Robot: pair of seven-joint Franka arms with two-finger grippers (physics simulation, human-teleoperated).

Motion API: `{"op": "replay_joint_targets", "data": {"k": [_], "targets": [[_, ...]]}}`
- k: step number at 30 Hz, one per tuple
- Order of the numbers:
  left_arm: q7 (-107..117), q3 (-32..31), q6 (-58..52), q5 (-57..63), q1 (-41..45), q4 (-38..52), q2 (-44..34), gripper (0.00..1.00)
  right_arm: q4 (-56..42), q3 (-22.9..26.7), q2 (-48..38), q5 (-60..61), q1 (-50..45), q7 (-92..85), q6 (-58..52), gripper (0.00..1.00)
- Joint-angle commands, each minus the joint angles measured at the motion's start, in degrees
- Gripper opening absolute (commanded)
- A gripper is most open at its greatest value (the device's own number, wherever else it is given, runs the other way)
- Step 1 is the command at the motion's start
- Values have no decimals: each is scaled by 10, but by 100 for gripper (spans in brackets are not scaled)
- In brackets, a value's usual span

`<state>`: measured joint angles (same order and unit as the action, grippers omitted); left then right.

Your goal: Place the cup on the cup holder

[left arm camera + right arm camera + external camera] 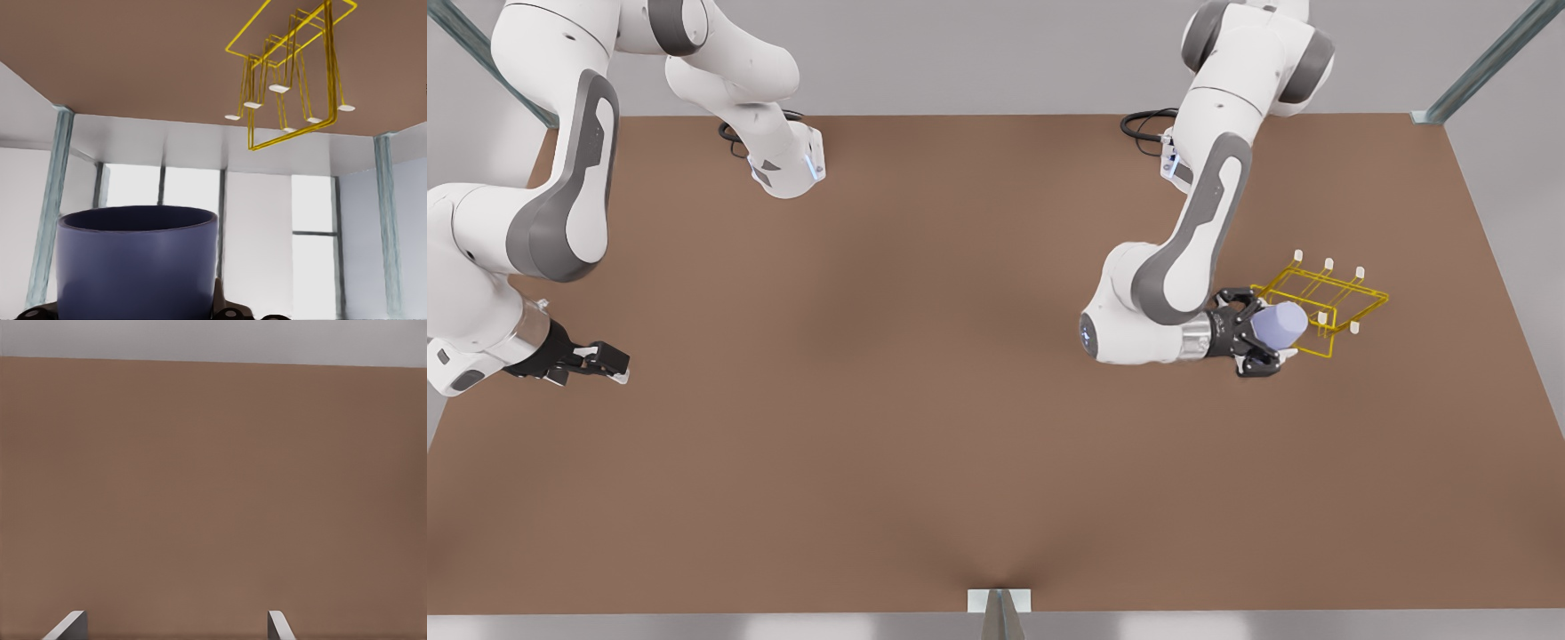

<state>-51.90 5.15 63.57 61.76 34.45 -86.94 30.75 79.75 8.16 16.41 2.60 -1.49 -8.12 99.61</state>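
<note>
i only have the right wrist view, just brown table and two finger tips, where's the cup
Observer: The cup is held in the left claw, at the front view's right.
Operator: is it on the holder yet
Observer: No. It is held sideways beside the yellow cup holder, at its near edge.
Operator: and my claw
Observer: The right claw waits open at the front view's left, far from the holder.
</note>
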Motion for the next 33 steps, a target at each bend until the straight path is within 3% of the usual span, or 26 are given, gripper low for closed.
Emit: {"op": "replay_joint_targets", "data": {"k": [1, 5, 10, 16, 33], "targets": [[85, 1, -114, 56, 0, -29, 0, 66, 0, 0, -1, 0, 0, 0, 0, 100], [106, 28, -111, 48, -8, -67, 20, 66, 0, 0, -1, 0, 0, 0, 0, 100], [146, 49, -111, -70, -9, -108, 26, 66, 0, 0, -1, 0, 0, 0, 0, 100], [149, 113, -44, -67, -11, -111, 62, 66, 0, 0, -1, 0, 0, 0, 0, 100], [196, 132, -12, -121, -32, -156, 89, 66, 0, 0, -1, 0, 0, 0, 0, 100]]}}
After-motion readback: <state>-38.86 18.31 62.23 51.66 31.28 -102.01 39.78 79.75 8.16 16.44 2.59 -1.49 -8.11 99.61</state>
